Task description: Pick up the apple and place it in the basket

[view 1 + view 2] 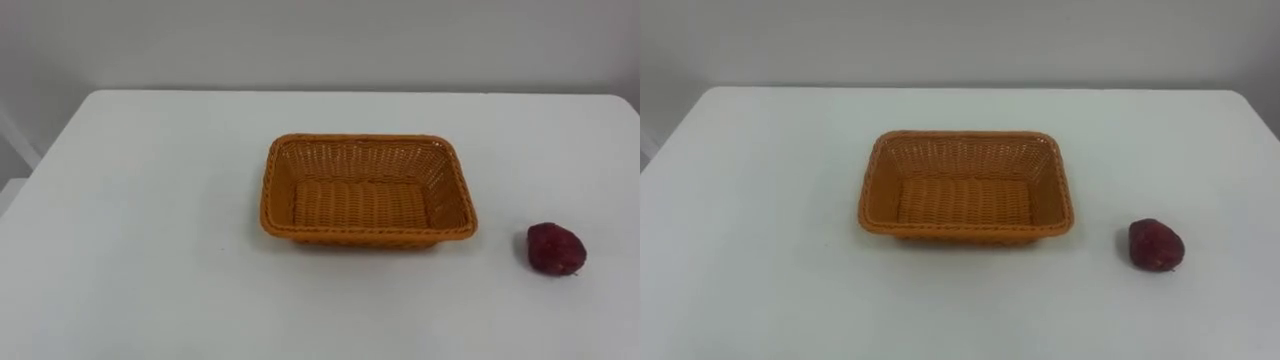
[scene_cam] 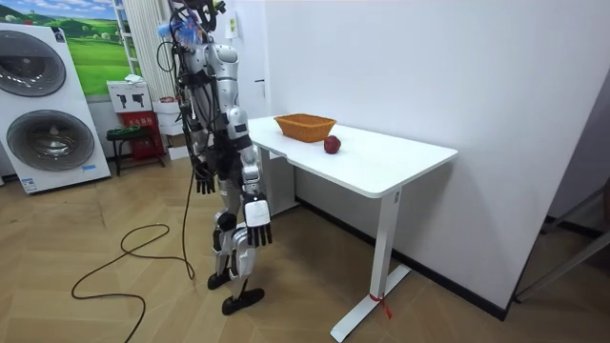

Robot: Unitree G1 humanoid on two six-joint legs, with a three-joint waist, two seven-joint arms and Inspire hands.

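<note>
Apple (image 1: 556, 249): on the tabletop (image 1: 150, 220) at lower right, apart from the wicker basket (image 1: 365, 237) at centre. Likely firm, light and smooth, so cup it round the middle. Your left hand (image 2: 203, 178) and right hand (image 2: 257, 227) hang slack-fingered and empty.

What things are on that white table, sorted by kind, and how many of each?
Wicker basket: 1
Red apple: 1
Total: 2, both resting on the white table, the apple outside the basket.
</note>
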